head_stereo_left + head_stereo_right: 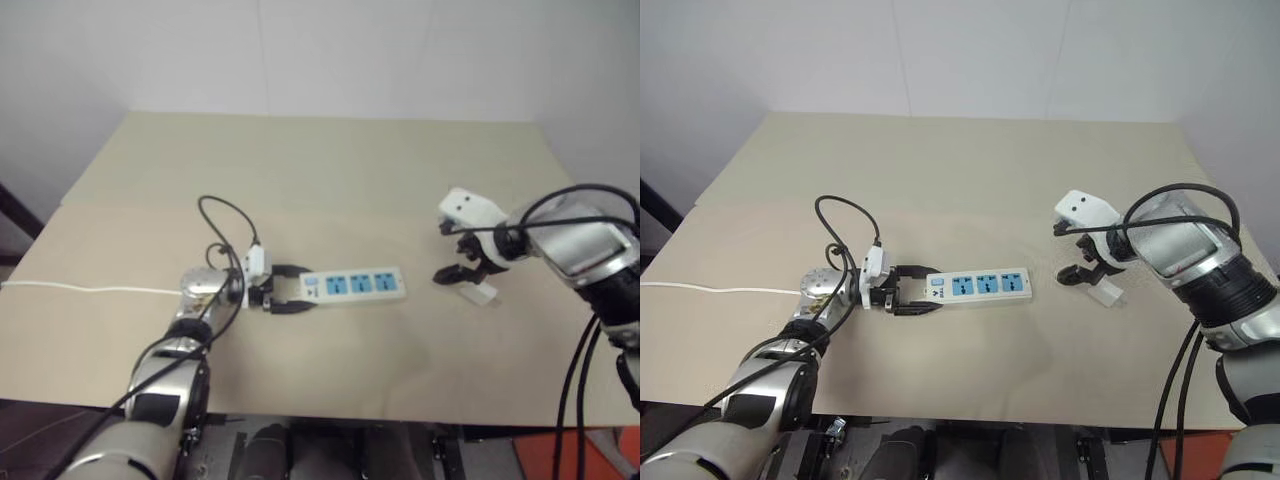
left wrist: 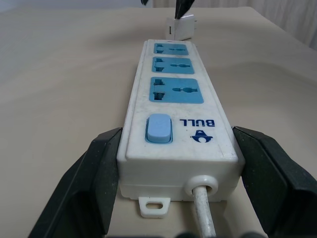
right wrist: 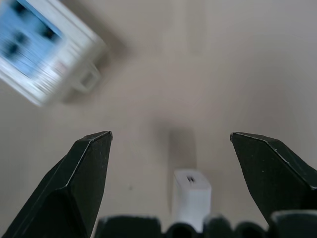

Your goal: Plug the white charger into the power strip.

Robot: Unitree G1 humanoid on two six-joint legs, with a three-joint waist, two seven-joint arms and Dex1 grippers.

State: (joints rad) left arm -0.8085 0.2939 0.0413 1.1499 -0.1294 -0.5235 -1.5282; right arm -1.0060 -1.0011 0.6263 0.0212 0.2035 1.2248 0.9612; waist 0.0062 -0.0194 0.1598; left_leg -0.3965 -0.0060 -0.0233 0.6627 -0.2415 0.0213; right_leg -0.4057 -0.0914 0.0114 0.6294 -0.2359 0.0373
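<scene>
Left gripper (image 2: 173,183) clamps the power strip's (image 1: 355,285) switch end; right gripper (image 3: 171,148) gapes empty over the white charger (image 3: 190,198) beyond the strip's far end; a skewed pinch could tip it

A wide table (image 1: 330,170) with a plain beige top takes most of the scene. Its surface is matte and smooth, and a faint straight seam crosses it from side to side in the far half. Behind the table stands a white wall (image 1: 300,50) with thin vertical joints (they look like panel edges). At the left side a dark slanted bar (image 1: 18,215) is seen beside the table. The light is soft and even, with only weak shadows on the top.
</scene>
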